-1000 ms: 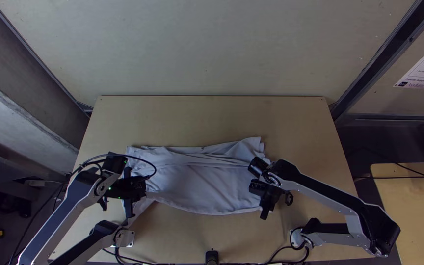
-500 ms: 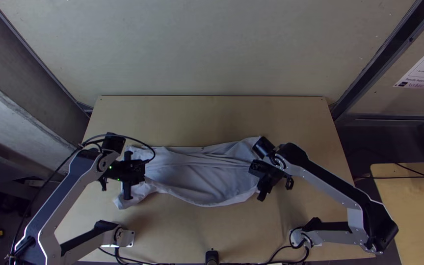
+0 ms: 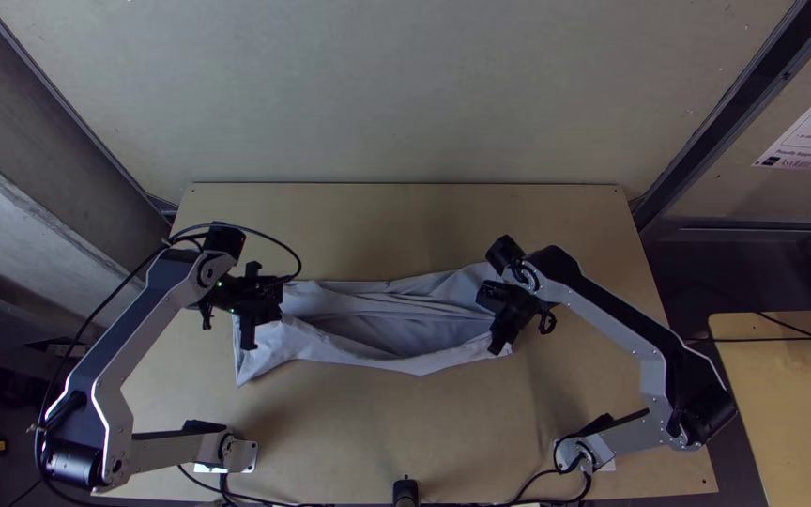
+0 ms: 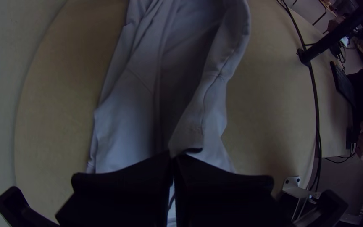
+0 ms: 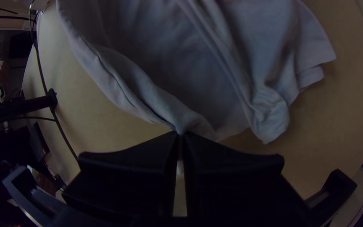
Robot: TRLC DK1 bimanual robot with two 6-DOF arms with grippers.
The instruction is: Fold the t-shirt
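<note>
The pale grey t-shirt (image 3: pixel 368 324) lies as a wide, folded strip across the table, its near edge lifted and sagging between the grippers. At its left end is my left gripper (image 3: pixel 249 345), and my right gripper (image 3: pixel 496 350) is at its right end. In the left wrist view the left gripper (image 4: pixel 173 157) is shut on the cloth's near edge, beside a seam of the t-shirt (image 4: pixel 206 96). The right wrist view has the right gripper (image 5: pixel 180 135) pinching the other end of that edge of the t-shirt (image 5: pixel 169 63); loose bunched cloth lies beside it.
Bare wood of the table (image 3: pixel 377 225) extends beyond the cloth and on its near side. A black post (image 3: pixel 405 490) stands at the near edge, with cables (image 3: pixel 293 504) along it. A side table (image 3: pixel 781 376) is at the right.
Both grippers have moved up the picture, away from the near edge, about equally far. The t-shirt's near edge has come along, rising and folding back over the rest.
</note>
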